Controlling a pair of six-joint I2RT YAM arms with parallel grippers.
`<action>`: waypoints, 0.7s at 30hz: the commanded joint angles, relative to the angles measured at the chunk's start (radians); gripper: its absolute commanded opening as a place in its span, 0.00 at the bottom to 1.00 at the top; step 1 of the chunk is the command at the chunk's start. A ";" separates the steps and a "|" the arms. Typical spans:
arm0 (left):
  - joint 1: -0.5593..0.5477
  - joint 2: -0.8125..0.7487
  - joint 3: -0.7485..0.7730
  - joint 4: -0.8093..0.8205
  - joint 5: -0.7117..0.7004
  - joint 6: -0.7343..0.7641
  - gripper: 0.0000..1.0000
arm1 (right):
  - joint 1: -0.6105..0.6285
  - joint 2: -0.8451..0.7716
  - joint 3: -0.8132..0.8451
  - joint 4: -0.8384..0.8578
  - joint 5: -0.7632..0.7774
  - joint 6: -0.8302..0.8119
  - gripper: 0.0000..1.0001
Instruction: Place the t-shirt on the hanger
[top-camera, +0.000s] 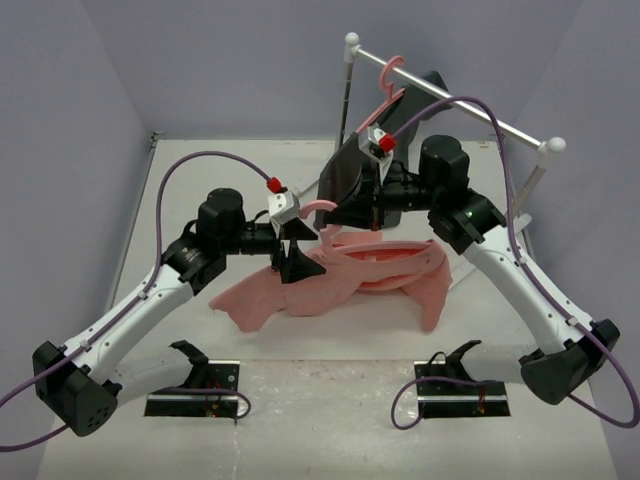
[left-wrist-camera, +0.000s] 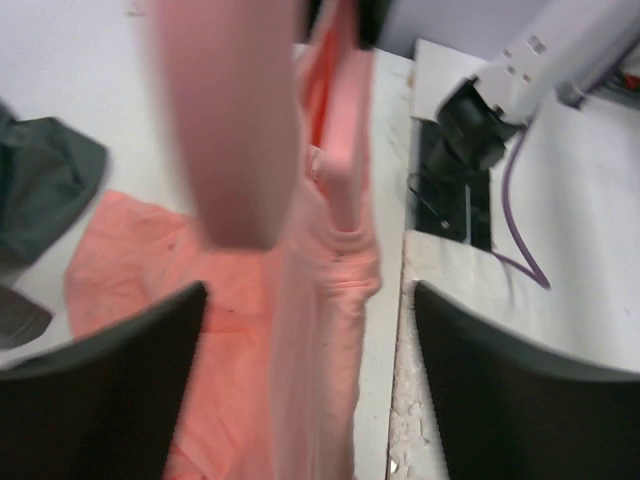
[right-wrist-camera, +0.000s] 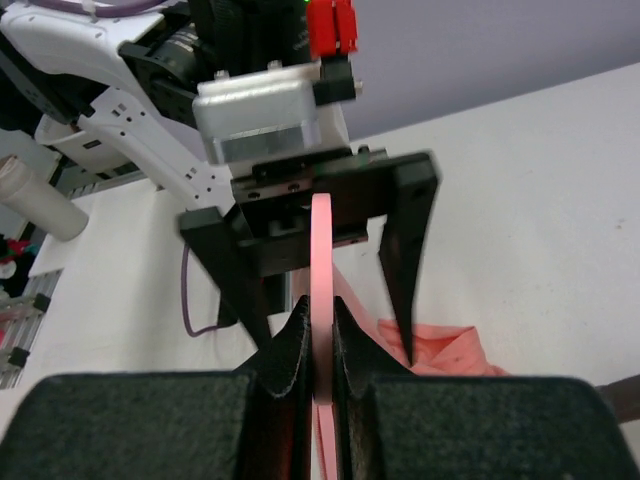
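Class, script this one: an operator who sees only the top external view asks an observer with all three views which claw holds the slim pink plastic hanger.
Operator: From above, the two claws crowd together. Does the right claw have the slim pink plastic hanger?
Observer: Yes. The right wrist view shows its fingers shut on the hanger's thin edge.
Operator: And the left claw?
Observer: It is open. In the same view its fingers stand on either side of the hanger, clear of it.
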 joint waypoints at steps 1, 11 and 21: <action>0.009 -0.102 0.072 0.024 -0.304 -0.052 1.00 | -0.004 -0.117 -0.017 -0.004 0.138 -0.007 0.00; 0.008 -0.507 -0.111 -0.131 -0.702 -0.162 1.00 | -0.093 -0.338 0.005 -0.189 0.319 -0.004 0.00; 0.008 -0.562 -0.220 -0.043 -0.680 -0.149 0.99 | -0.095 -0.412 0.163 -0.339 0.309 0.013 0.00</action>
